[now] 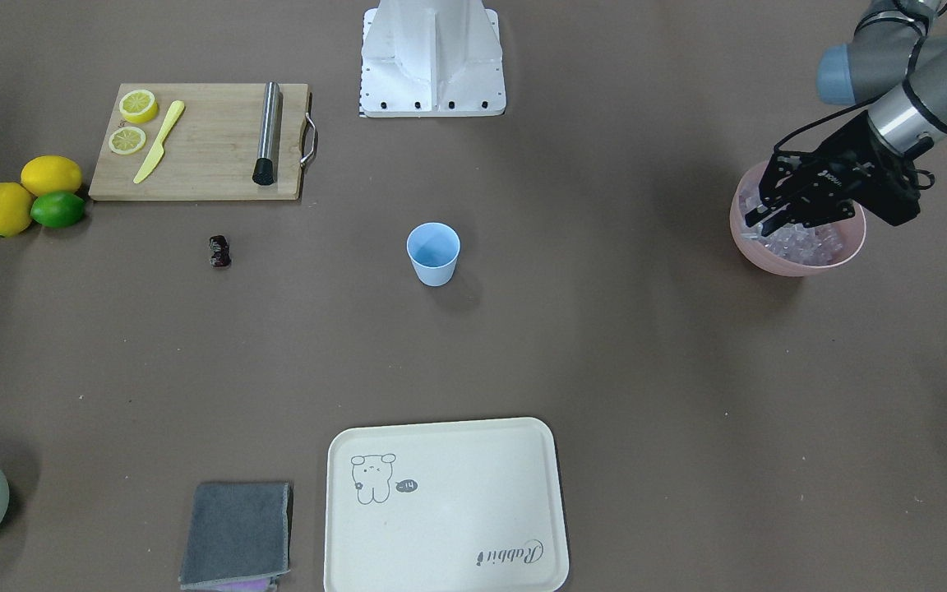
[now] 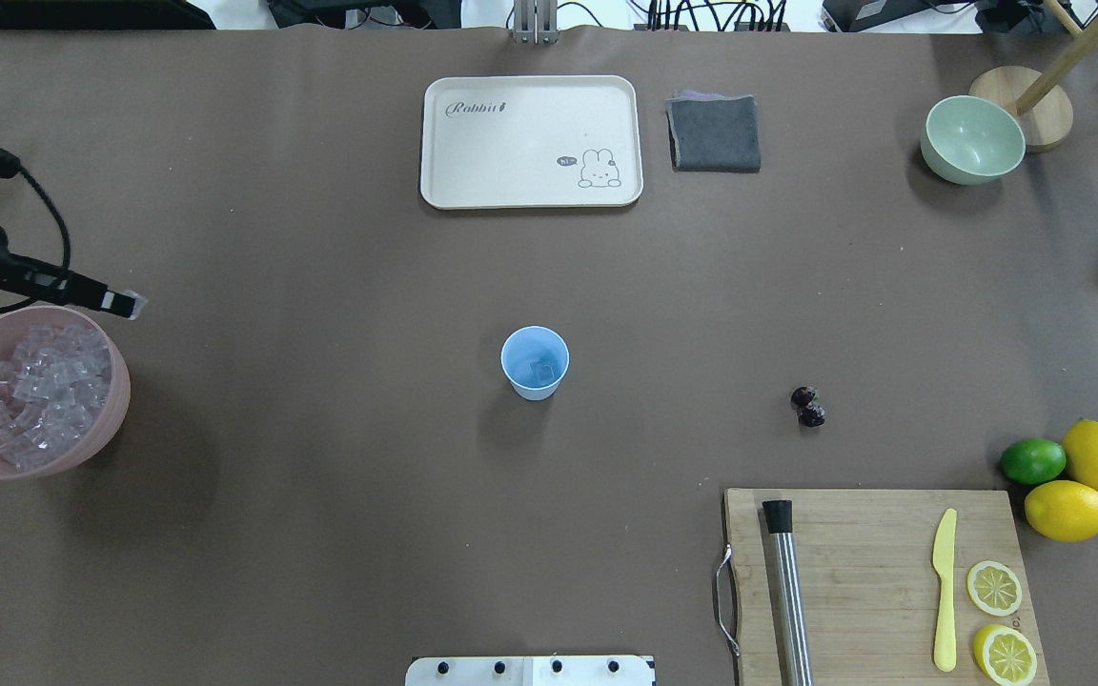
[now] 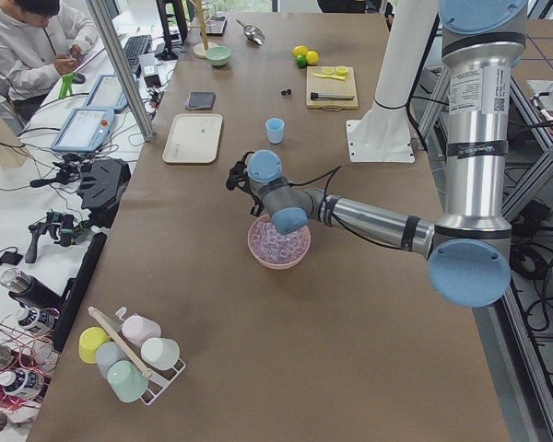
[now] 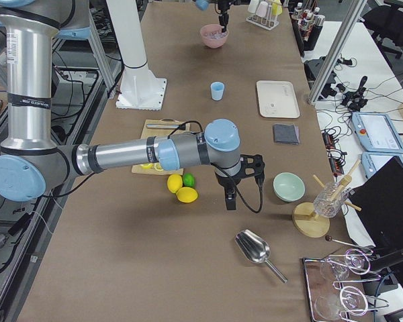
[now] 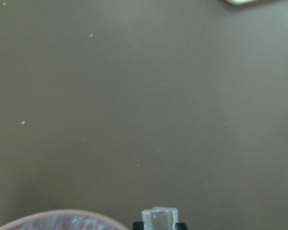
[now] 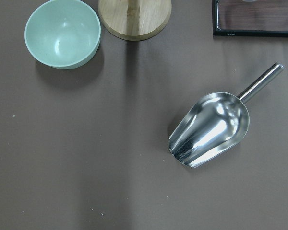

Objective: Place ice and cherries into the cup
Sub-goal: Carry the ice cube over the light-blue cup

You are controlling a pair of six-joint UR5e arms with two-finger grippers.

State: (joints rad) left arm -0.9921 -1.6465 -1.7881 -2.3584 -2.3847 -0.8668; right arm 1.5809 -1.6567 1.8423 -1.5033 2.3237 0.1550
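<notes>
The light-blue cup [image 2: 535, 362] stands upright mid-table, also in the front view [image 1: 433, 253], with one ice cube [image 2: 541, 372] inside. The cherries [image 2: 807, 407] lie on the table to its right, near the cutting board. The ice pile [image 2: 39, 395] fills a pink bowl [image 2: 122, 405] at the far left. My left gripper [image 2: 122, 303] is shut on a single ice cube [image 5: 159, 219], held above the bowl's far rim. My right gripper [image 4: 230, 201] hangs beyond the lemons over the table's right end. It is open.
A cream tray [image 2: 530, 195] and a grey cloth [image 2: 714, 133] lie at the far side. A pale green bowl [image 2: 973, 138] is far right. A cutting board [image 2: 878, 534] holds a metal rod, a yellow knife and lemon slices. Lemons and a lime [image 2: 1033, 460] sit beside it. A metal scoop [image 6: 213, 127] lies below my right wrist.
</notes>
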